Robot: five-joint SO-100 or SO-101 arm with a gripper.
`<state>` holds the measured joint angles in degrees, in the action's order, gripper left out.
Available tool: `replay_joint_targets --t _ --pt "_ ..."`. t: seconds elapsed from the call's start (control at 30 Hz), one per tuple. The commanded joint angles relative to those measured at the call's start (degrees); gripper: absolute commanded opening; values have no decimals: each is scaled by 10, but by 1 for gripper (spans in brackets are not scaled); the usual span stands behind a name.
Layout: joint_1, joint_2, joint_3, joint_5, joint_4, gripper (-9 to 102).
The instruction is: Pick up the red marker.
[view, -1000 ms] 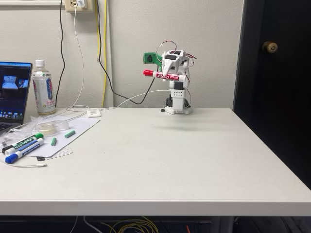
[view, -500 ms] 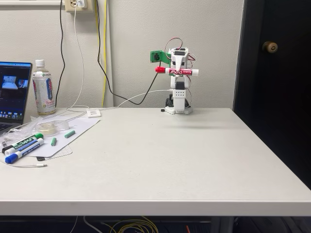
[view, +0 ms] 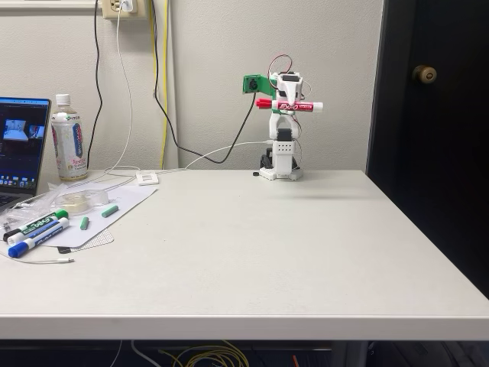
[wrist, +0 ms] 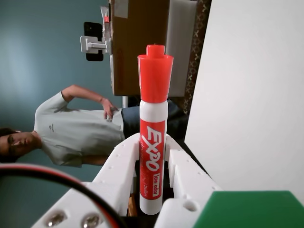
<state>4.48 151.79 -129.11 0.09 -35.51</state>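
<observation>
The red marker is held level, high above the back of the table, red cap to the left in the fixed view. My gripper is shut on its middle, with the white arm folded upright over its base. Turned on its side, the wrist view has the red marker standing up between my white fingers. There its red cap is at the top and the EXPO label is at the grip. My gripper clamps the label section.
At the table's left edge lie a green-capped marker and a blue-capped marker on a white sheet, with a tape roll, a bottle and a laptop. A person appears in the wrist view. Cables hang on the wall.
The arm has swung to the right and risen slightly with the red marker still gripped; the marker has levelled out and sits further right than a second ago.
</observation>
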Motion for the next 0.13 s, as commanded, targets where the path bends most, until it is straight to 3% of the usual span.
replay_joint_targets --t 0.0,0.1 --pt "6 13 22 -14 -7 3" --pt "8 18 22 -13 -11 3"
